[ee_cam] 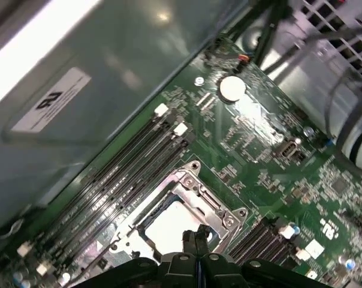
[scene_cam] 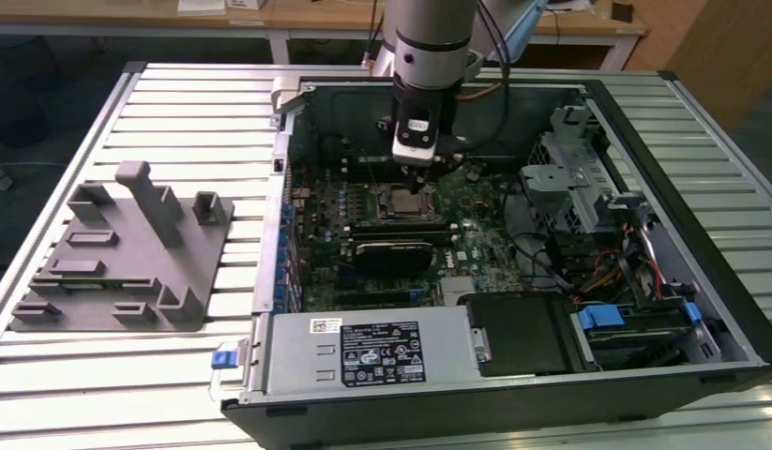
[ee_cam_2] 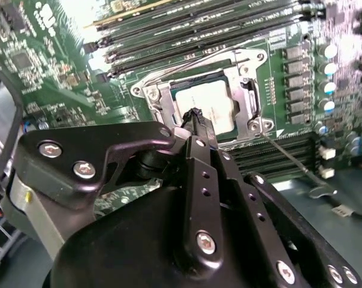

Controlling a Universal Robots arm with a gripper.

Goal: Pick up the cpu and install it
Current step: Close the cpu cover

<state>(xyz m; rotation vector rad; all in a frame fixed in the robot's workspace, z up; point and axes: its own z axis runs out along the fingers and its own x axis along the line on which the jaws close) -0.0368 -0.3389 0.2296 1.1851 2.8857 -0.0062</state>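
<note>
Support: a pale slatted metal table [scene_cam: 173,103] that spans most of the exterior view.
Left of frame: a grey moulded tray [scene_cam: 123,267] with upright posts, lying flat on the slats.
Centre to right: an open desktop computer case [scene_cam: 511,405], lying on its side with its interior facing up.
Gap: bare slats between the tray and the case.

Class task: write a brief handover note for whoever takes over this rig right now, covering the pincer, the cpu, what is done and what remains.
Pincer: shut, holding nothing, tips right above the cpu; whether they touch it cannot be told.
Cpu: lies flat inside the metal-framed socket on the motherboard.
Done: cpu picked up and set into the socket.
Left: full seating cannot be confirmed from these views; verify it.
</note>
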